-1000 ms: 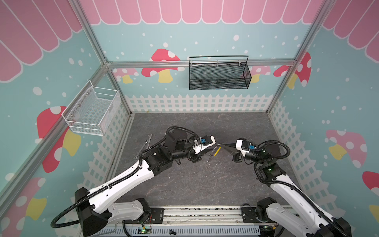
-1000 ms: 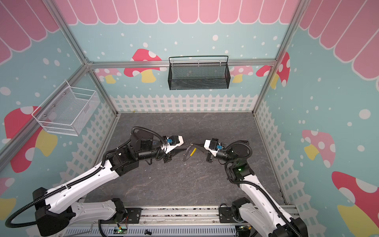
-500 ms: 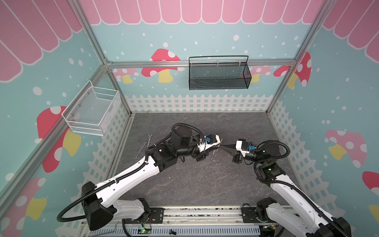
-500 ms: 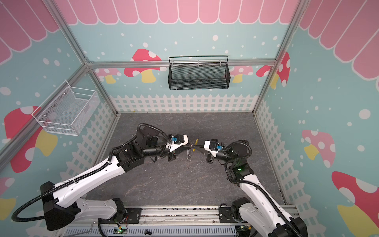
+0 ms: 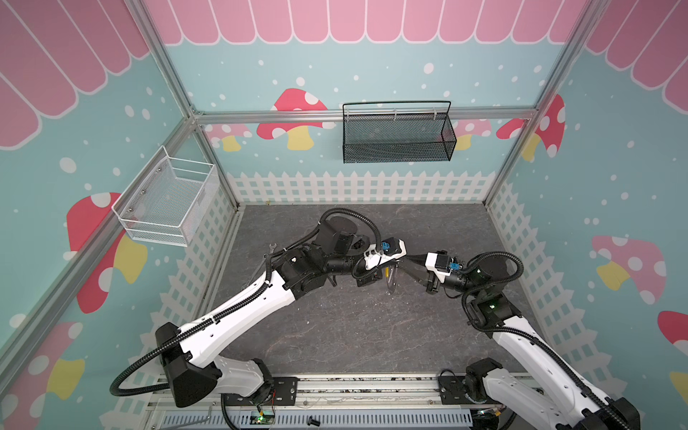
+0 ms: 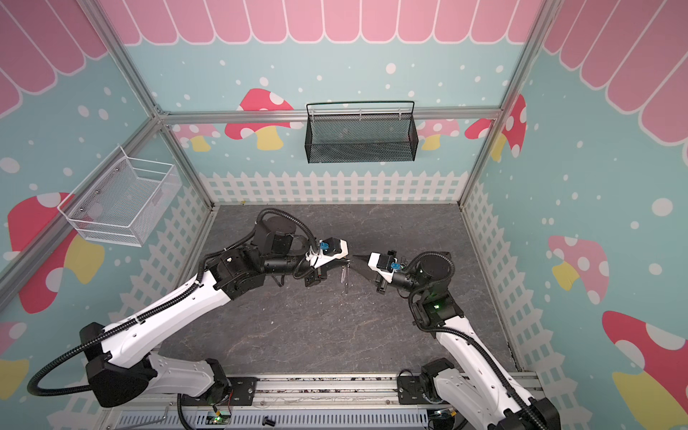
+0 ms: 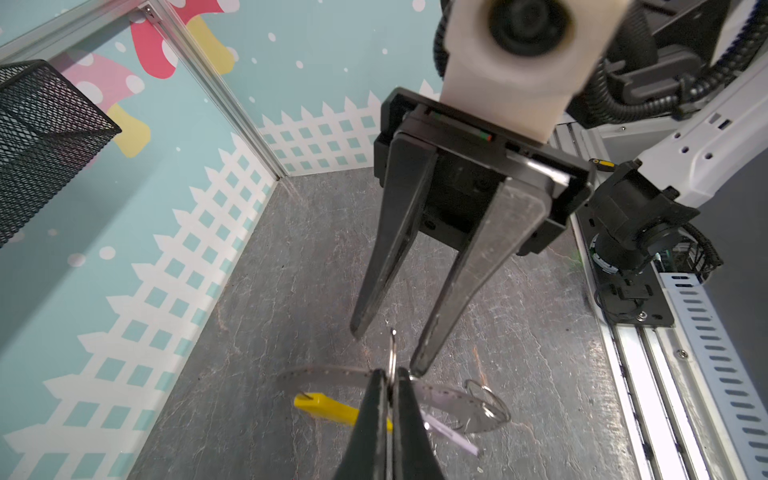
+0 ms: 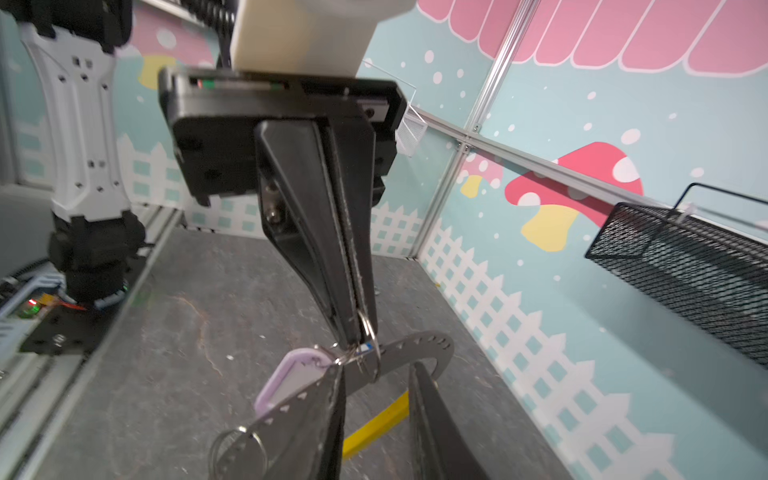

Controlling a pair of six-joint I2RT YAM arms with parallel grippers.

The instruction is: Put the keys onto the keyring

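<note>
Counts: two arms, two grippers, one keyring, two wall baskets.

The left gripper point(image 7: 390, 376) has its fingers pressed together, pinching a small split ring point(image 7: 392, 353) edge-on at the tips. The right gripper point(image 8: 376, 368) faces it from the right, almost tip to tip. Its fingers are spread with a clear gap and nothing clamped between them.

The keyring point(image 8: 419, 347) hangs in the air just below the two sets of tips, mid-table and off the table point(image 5: 353, 327). It reads as a grey curved band with small holes. In both top views it is edge-on, a thin streak dropping from the left tips. Its arc runs across the line between the grippers, roughly far to near. The one yellow segment point(image 7: 328, 409) sits on the low side and lies along the same line.

One lilac tag point(image 8: 291, 376) dangles on the near side of the band. There is a blue sliver point(image 8: 365, 345) right at the left tips; I cannot tell whether it is a tag. A second split ring point(image 7: 488, 401) hangs off the band. No key blades can be made out, so the keys cannot be counted.

One white wire basket point(image 5: 167, 201) is on the left wall and one black mesh basket point(image 5: 396, 137) on the far wall. One wrench head point(image 5: 273, 245) shows on the left behind the left arm.
</note>
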